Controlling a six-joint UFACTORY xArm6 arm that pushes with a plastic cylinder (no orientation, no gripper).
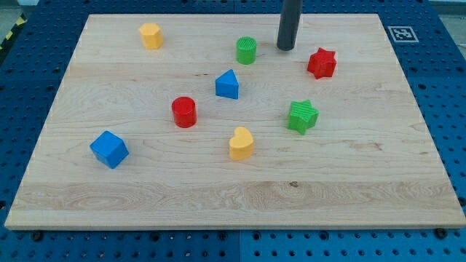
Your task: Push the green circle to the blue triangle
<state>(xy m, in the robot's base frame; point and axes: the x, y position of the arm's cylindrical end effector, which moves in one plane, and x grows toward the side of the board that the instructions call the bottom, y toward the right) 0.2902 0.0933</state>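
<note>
The green circle point(246, 50) stands near the view's top, a little right of centre. The blue triangle point(228, 85) lies just below it and slightly to the left, a short gap between them. My tip point(285, 47) is down on the board to the right of the green circle, apart from it, and to the left of the red star point(321, 63).
A green star point(302, 116) lies right of centre. A yellow heart point(241, 143) is below the blue triangle, a red cylinder point(184, 111) to its left. A blue cube point(109, 149) is at lower left and a yellow block point(151, 35) at top left. The wooden board point(364, 189) rests on a blue pegboard.
</note>
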